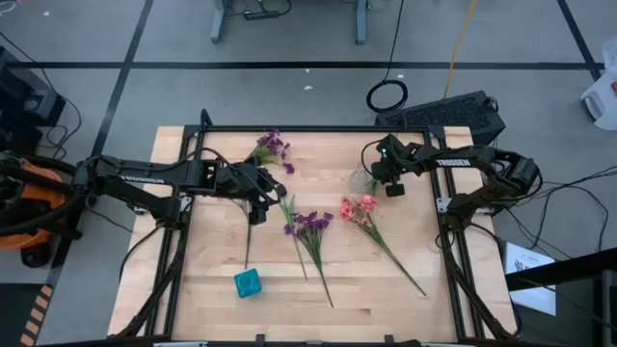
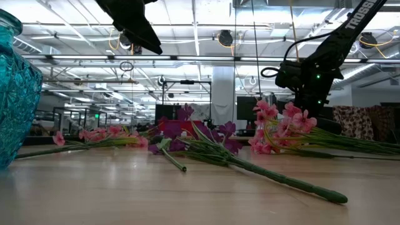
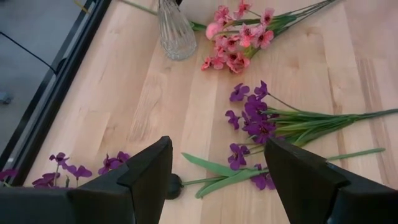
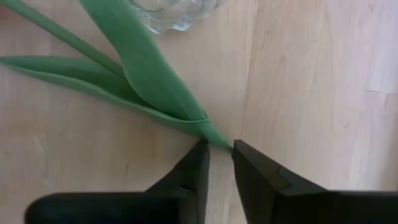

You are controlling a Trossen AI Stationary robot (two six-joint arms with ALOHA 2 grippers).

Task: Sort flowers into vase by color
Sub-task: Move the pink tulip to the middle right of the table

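Right pincer (image 4: 221, 155) hangs low over the far right part of the table (image 1: 212, 289), its two dark fingers drawn close together with only a narrow gap between them. In the right wrist view the pointed tip of a green leaf (image 4: 149, 81) sits right at that gap; whether the fingers already pinch it cannot be told. A clear glass vase (image 3: 175, 31) stands just beside this pincer. The pink flowers (image 1: 359, 210) lie flat on the wood near it, blossoms toward the pincer and vase, the long thin stem running away toward the near right edge of the table. That long axis matters: a grip at the blossom end, where the right arm already is, would let the stem swing up toward the vase. The right arm is plainly the nearer one to the pink spray. Left pincer (image 3: 214, 168) hovers with its fingers spread wide and empty, above the middle left of the table. A purple spray (image 1: 308, 224) lies just ahead of it, stem pointing to the near edge, and a second purple spray (image 1: 273, 147) lies near the far edge. A small teal vase (image 1: 248, 282) stands at the near left, well apart from both arms.
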